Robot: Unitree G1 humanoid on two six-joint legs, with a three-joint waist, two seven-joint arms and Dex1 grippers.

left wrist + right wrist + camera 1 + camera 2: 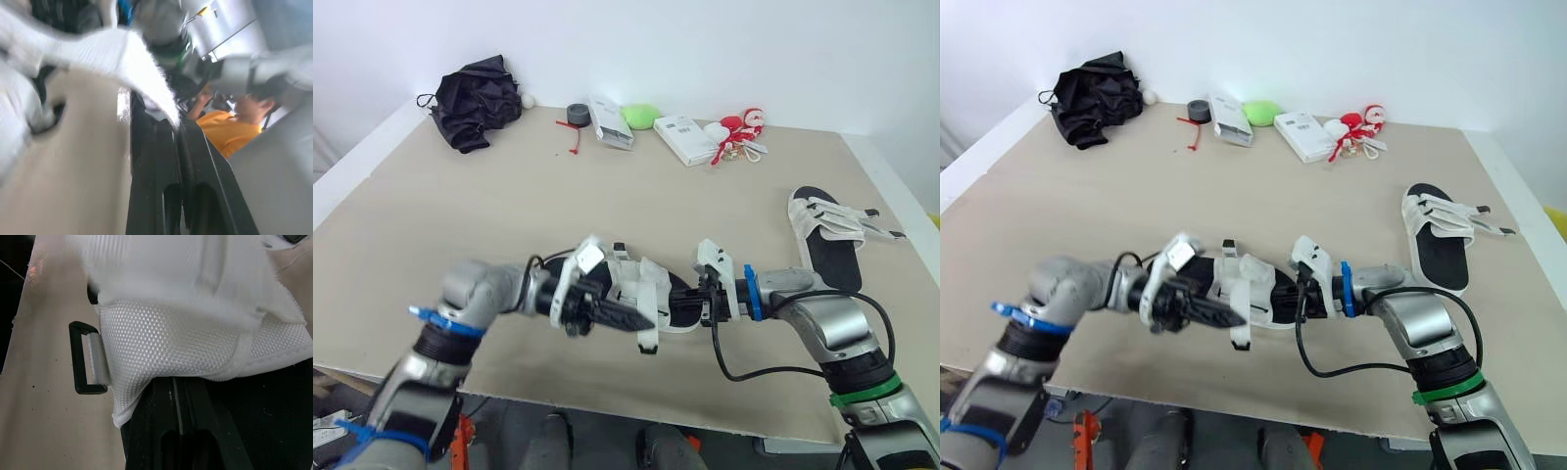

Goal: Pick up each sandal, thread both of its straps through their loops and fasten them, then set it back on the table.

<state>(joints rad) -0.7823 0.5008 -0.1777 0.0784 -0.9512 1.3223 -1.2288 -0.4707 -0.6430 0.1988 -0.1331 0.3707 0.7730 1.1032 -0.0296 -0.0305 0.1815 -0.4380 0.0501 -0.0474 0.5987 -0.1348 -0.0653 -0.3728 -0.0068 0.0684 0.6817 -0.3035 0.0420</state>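
Left eye view: black-soled, white-strapped fabric sandal (668, 299) resting on the table, long axis left-right. Right gripper (704, 300) clamps its right end; left gripper (634, 321) pinches its white strap (122, 54).

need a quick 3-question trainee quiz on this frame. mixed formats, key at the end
1. True or false: the left claw and the right claw are both holding one sandal.
2. Where does the other sandal lie? A) on the table, toward the robot's right. B) beside the black cloth. C) on top of a white box.
3. Fill in: the other sandal's straps are ___ (fastened / unfastened).

Key: 1 true; 2 A; 3 unfastened.
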